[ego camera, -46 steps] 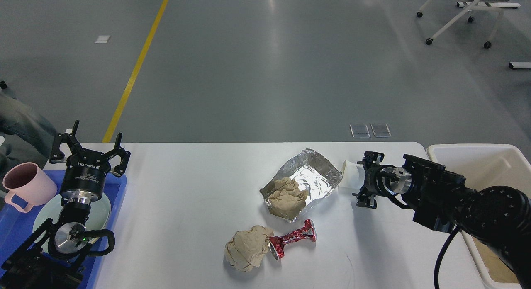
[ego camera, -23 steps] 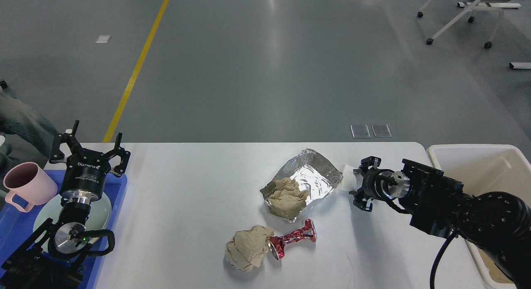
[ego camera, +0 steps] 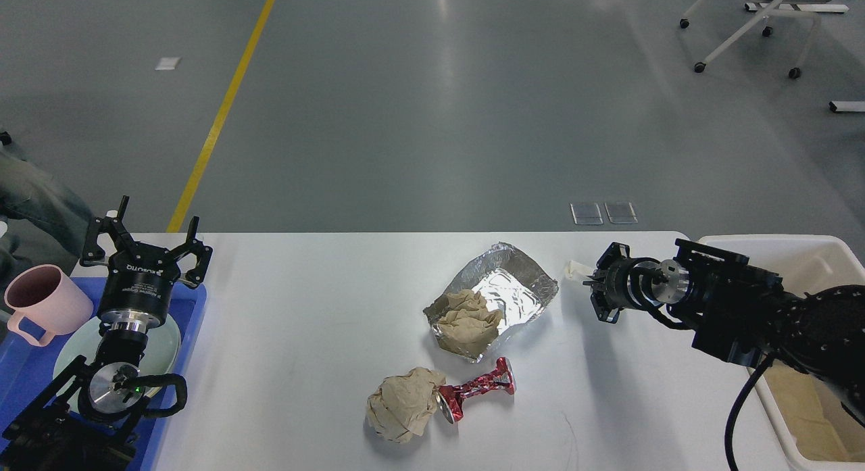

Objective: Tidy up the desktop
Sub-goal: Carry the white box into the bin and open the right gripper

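Nearby, foil tray (ego camera: 503, 288) flanks right claw (ego camera: 593, 282) pinching white scrap (ego camera: 576, 269); left claw (ego camera: 145, 238) spread.

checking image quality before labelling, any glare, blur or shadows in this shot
Head view: sharp overall, no motion blur. Overhead lights glare in soft streaks on the grey floor and brightly off the foil tray. The desktop is evenly lit, with faint soft shadows under the right end effector and the paper ball.

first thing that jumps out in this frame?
The litter mid-desktop: an open foil sheet holding a brown paper wad, with a second paper ball touching a crushed red can nearer the robot. At right, the right gripper grips something small and white.
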Action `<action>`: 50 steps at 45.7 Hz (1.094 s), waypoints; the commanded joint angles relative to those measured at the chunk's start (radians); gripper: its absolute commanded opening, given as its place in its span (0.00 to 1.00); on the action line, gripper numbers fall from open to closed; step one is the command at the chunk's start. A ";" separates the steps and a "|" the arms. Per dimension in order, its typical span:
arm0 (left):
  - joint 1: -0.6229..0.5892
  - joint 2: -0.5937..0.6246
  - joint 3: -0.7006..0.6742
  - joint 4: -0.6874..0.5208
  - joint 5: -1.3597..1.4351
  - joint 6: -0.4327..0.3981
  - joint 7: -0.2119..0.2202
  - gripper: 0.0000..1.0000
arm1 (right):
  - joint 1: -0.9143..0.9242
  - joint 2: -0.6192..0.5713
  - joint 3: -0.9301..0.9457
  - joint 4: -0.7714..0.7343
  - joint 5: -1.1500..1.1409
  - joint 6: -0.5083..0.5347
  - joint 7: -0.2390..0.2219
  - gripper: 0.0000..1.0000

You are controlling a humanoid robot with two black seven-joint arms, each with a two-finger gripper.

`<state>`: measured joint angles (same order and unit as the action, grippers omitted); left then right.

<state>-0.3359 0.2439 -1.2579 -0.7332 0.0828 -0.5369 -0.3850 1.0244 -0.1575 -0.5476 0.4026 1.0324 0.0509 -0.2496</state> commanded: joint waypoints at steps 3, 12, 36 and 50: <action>0.000 0.000 0.000 0.000 0.000 0.000 0.000 0.96 | 0.049 -0.049 -0.011 0.068 -0.104 0.001 -0.011 0.00; 0.000 0.002 0.000 0.000 0.000 0.000 0.000 0.96 | 0.199 -0.194 -0.072 0.303 -0.365 0.012 -0.010 0.00; 0.000 0.000 0.000 0.000 0.000 0.000 0.002 0.96 | 1.008 -0.318 -0.695 0.927 -1.054 0.417 0.092 0.00; 0.000 0.000 0.000 0.000 0.000 0.000 0.002 0.96 | 1.356 -0.470 -0.725 1.311 -1.278 0.564 0.079 0.00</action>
<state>-0.3359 0.2447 -1.2579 -0.7332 0.0828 -0.5369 -0.3835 2.2769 -0.5959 -1.2468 1.6134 -0.2270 0.5793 -0.1618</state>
